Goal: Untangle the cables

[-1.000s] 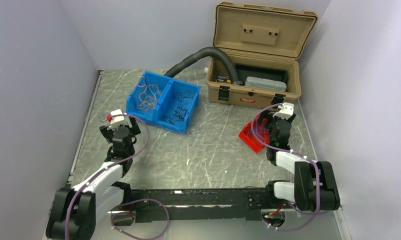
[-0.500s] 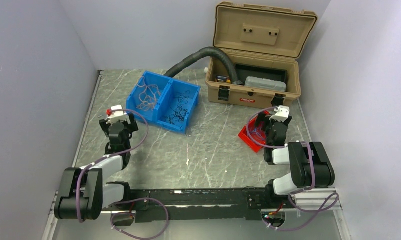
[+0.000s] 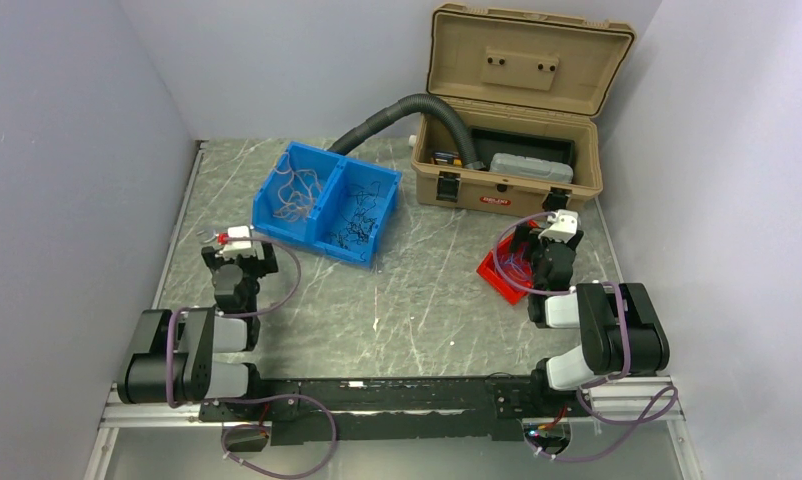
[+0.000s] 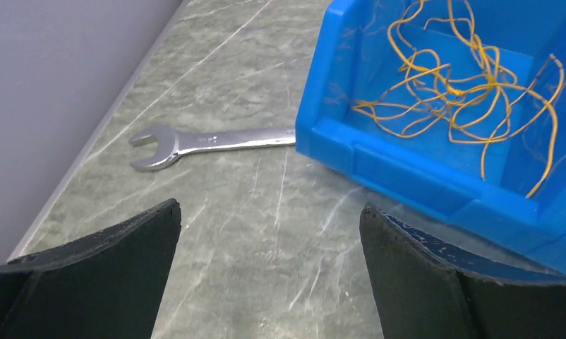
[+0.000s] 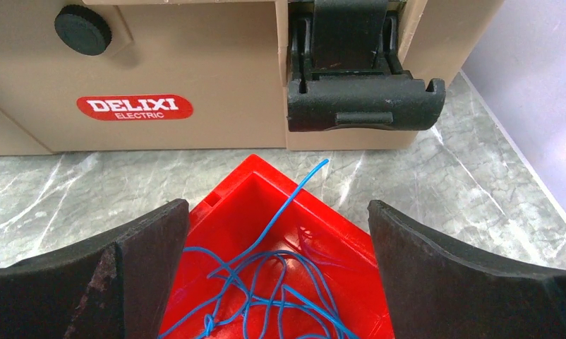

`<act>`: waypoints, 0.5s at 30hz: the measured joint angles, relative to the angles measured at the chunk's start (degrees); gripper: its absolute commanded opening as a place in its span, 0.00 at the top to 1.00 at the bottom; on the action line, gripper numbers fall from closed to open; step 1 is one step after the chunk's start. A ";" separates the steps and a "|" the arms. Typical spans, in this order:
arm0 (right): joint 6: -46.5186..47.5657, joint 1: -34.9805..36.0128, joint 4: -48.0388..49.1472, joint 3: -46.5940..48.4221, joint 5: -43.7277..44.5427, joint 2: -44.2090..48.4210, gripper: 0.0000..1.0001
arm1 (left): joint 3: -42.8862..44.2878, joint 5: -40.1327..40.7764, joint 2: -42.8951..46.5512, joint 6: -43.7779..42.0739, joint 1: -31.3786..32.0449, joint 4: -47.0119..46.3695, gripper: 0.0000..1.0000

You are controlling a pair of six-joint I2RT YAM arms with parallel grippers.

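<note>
Table (image 3: pixel 427 300): one, flat top, grey-green marbled finish with pale white veins and scratches; a faint sheen in the wrist views.
Metal strip (image 3: pixel 183 200): pale, running along the table's left edge where it meets the wall.
Left wall (image 3: pixel 67 150), back wall (image 3: pixel 297 60), right wall (image 3: pixel 737 150): plain matt panels, pale lavender-grey, enclosing the table on three sides (the back corners read as straight vertical joins).
Light: even and diffuse; shadows soft.
</note>
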State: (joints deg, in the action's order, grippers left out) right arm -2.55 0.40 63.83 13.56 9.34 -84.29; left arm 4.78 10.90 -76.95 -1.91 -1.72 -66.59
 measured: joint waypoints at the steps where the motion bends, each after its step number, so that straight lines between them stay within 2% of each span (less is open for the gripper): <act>1: 0.02 0.00 0.00 0.00 -0.02 -0.02 0.00 | 0.24 -0.48 -0.07 -0.07 -0.07 -0.50 0.01; 8: 0.00 0.00 0.00 0.00 -0.07 -0.02 0.00 | 5.81 -0.63 0.09 -0.37 0.33 3.87 0.00; 15: 0.02 0.00 0.02 0.00 -0.09 -0.02 0.00 | 6.43 -0.66 -0.15 -0.57 0.57 5.60 0.01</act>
State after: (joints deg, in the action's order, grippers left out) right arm -2.52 0.40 63.86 13.56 9.26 -84.31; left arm 11.20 10.24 -77.10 -2.48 -1.15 -60.99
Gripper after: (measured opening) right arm 0.997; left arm 0.994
